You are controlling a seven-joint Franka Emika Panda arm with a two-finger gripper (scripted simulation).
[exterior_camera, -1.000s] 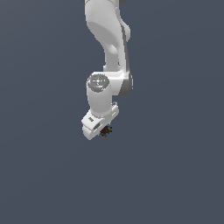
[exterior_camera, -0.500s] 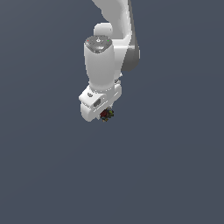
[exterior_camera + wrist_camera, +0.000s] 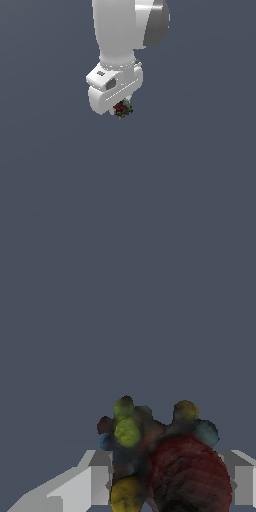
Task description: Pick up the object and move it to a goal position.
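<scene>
The object (image 3: 122, 109) is a tiny dark lump, mottled dark red and black with green and yellow specks. It hangs under the white hand of my arm in the exterior view, held well above the flat grey ground. My gripper (image 3: 120, 110) is shut on it. In the wrist view the object (image 3: 165, 461) fills the space between the two grey fingers (image 3: 95, 481), showing a dark red bulge and yellow-green knobs. The fingertips show below the hand in the exterior view.
A plain dark grey surface (image 3: 190, 190) spreads all around. No other object, container or edge shows in either view.
The arm has risen and come nearer the exterior camera, carrying the object with it. The hand looks larger and sits higher in the frame than before.
</scene>
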